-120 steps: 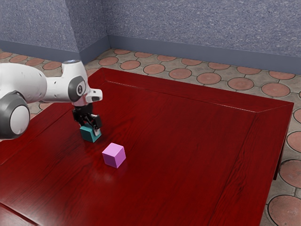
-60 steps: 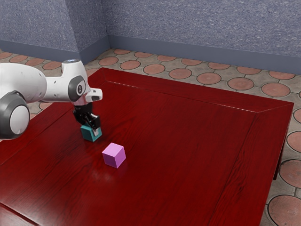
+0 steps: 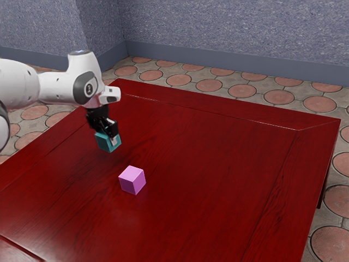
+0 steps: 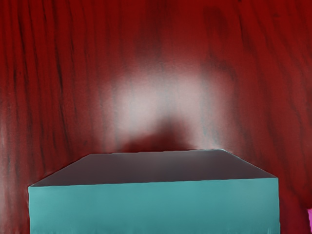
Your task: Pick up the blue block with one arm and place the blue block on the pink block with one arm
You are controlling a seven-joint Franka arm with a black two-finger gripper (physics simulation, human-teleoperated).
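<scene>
Held block (image 3: pixel 107 143) above table (image 3: pixel 229 164), near cube (image 3: pixel 132 180)

My white arm (image 3: pixel 32 84) stretched in from the exterior view's left and bent at the wrist (image 3: pixel 86 87), so that my hand pointed down. My black gripper (image 3: pixel 107 137) hung in the air, its jaws pressed from two sides on the blue block (image 3: pixel 108 144), which sat tilted between them.

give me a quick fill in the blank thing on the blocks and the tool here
1. The tool is shut on the blue block, holding it ____ the table.
2. The pink block rests on the table with ____ on top of it.
3. The exterior view shows ____ blocks in all.

Missing words: above; nothing; two
</scene>
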